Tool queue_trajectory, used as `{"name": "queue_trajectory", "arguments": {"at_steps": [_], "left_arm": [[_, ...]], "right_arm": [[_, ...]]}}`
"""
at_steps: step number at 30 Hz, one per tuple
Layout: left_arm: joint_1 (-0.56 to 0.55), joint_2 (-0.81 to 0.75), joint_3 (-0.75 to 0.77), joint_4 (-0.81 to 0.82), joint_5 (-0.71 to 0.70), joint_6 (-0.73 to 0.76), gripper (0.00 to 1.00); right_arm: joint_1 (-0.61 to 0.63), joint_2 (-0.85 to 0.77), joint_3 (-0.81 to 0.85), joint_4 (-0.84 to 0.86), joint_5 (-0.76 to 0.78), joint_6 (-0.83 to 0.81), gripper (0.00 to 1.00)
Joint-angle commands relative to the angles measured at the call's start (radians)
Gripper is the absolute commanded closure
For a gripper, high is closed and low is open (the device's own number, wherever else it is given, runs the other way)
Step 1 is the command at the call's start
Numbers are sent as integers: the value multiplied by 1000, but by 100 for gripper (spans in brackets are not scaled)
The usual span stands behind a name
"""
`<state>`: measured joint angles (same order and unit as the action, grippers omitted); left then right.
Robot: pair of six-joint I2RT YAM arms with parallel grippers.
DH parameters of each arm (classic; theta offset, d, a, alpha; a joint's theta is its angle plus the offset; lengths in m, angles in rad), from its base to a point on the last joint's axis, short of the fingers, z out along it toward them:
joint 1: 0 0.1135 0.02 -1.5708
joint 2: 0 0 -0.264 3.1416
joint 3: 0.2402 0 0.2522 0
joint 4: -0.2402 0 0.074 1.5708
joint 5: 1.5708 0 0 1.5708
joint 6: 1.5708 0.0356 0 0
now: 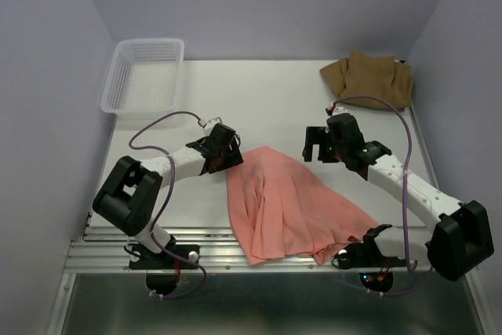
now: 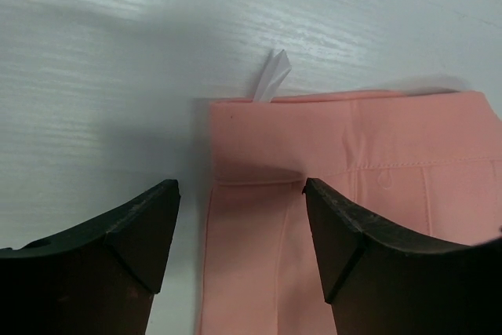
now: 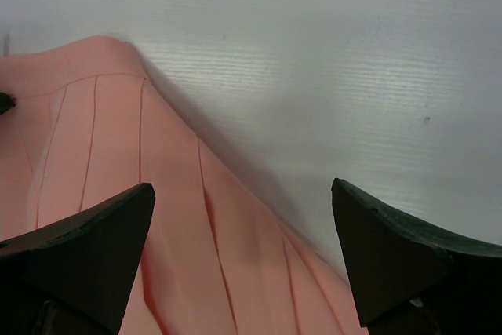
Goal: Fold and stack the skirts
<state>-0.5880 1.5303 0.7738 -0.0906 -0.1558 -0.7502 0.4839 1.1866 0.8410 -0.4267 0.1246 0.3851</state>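
Pale lilac walls box in a white table. The landmark is the pink skirt, spread flat at front-centre w/ its narrow waist end pointing away from the arm bases and its wide hem reaching the near rail. The left pincer sits at the skirt's left waist corner: fingers apart, straddling the waistband corner, w/ a white label poking out just past the edge. The cloth lies flat between the fingers, nothing clamped yet. It is prob. there because a corner gives a clean edge to pinch. The right pincer hovers off the skirt's right side near the waist, jaws wide apart and holding nothing. Its wrist view has the pleated edge under one finger and bare table under the other, so it looks lined up on that edge, likely so both arms can lift the waist together and fold w/o skewing the pleats. The tan skirt lies bunched well beyond the pink one, toward the far right, apparently waiting its turn. A white basket stands well off the skirt's far-left side, not part of the job. No grey skirt in view. Folding not begun, approx. at the grasp stage.
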Motion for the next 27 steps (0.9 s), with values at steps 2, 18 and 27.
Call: {"name": "queue_trajectory", "arguments": {"at_steps": [2,18,27], "left_arm": [[-16,138,65,22,7,17,41],[-41,-123,13,-78,-96,-28,100],[-39,-465,-96,-278,-156,-101,100]], "right_arm": [[-2,39,26,29,20,-6,0],[-2,180,55,89,-22,-28,0],[57,131,27,178,-269,-89,0]]}}
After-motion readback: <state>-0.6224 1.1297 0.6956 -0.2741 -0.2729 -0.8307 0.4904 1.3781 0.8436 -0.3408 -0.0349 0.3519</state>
